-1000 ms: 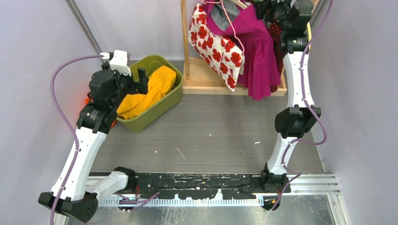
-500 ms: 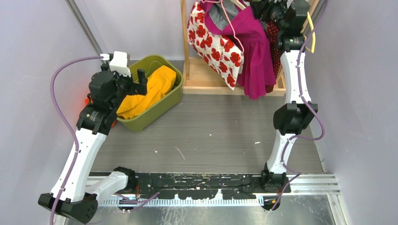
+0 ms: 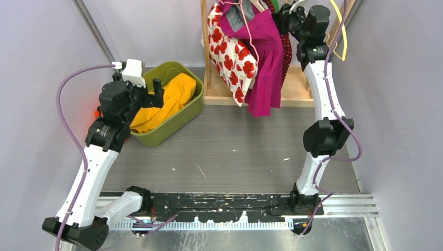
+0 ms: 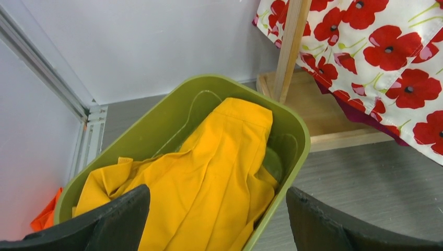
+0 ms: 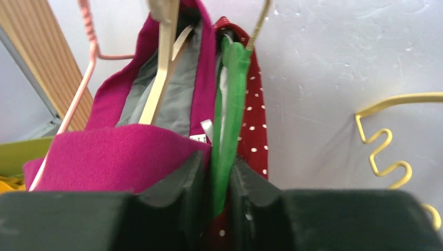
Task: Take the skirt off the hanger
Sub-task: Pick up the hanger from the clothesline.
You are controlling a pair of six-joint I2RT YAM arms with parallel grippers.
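Several garments hang on the wooden rack (image 3: 205, 47): a white poppy-print one (image 3: 227, 47), a magenta skirt (image 3: 264, 57) on a wooden hanger (image 5: 162, 78) and a red polka-dot one (image 5: 256, 120) by a green hanger. My right gripper (image 5: 220, 167) is raised to the top of the rack (image 3: 286, 13). Its jaws are closing on the green hanger, with the magenta skirt to its left and the polka-dot fabric behind. My left gripper (image 4: 217, 209) hangs open over the bin (image 3: 156, 89), holding nothing.
An olive bin (image 3: 183, 117) at the left holds a yellow garment (image 3: 167, 99). An empty yellow hanger (image 3: 342, 36) hangs at the rack's right end, and a pink hanger (image 5: 78, 99) at its left. Purple walls close in on both sides.
My right gripper has come down and moved left to the rack's top, and its jaws have narrowed onto the green hanger. The hanging garments swung left. The left arm stayed still.
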